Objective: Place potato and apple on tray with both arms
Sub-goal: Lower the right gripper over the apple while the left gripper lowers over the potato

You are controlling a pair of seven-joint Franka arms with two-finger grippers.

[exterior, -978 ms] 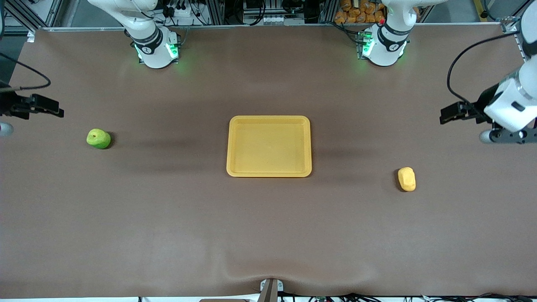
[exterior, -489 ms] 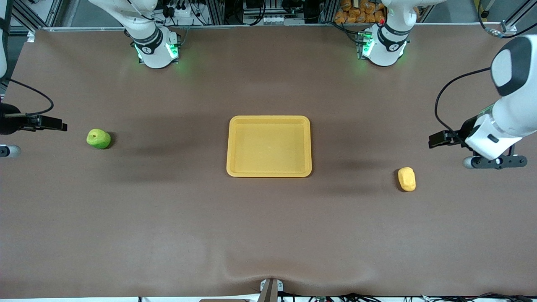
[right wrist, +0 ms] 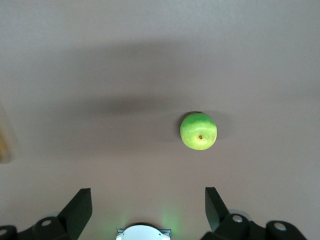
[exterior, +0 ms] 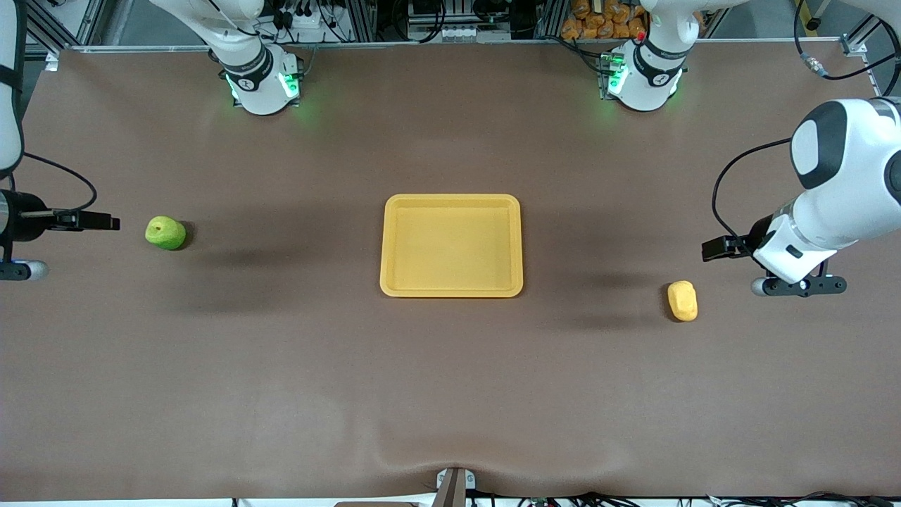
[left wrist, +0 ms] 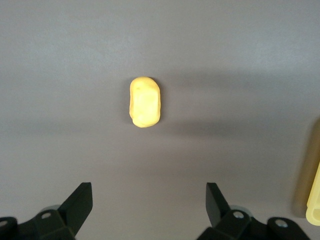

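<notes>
The yellow potato (exterior: 683,301) lies on the table toward the left arm's end, apart from the yellow-orange tray (exterior: 451,200), which holds nothing. My left gripper (exterior: 799,285) hovers over the bare table beside the potato, at the left arm's end. It is open and empty (left wrist: 148,187), with the potato (left wrist: 145,102) ahead of its fingers. The green apple (exterior: 166,233) lies toward the right arm's end. My right gripper (exterior: 17,270) hovers over the bare table beside it, open and empty (right wrist: 148,190), with the apple (right wrist: 198,131) ahead.
The brown table top looks smooth at the edge nearest the front camera (exterior: 450,458). The two green-lit arm bases (exterior: 264,81) (exterior: 637,77) stand along the table's back edge. The tray's rim (left wrist: 314,200) shows at the edge of the left wrist view.
Both arms have swung in over the table. The left gripper has come down toward the potato, the right gripper toward the apple. The fruits and tray have not moved.
</notes>
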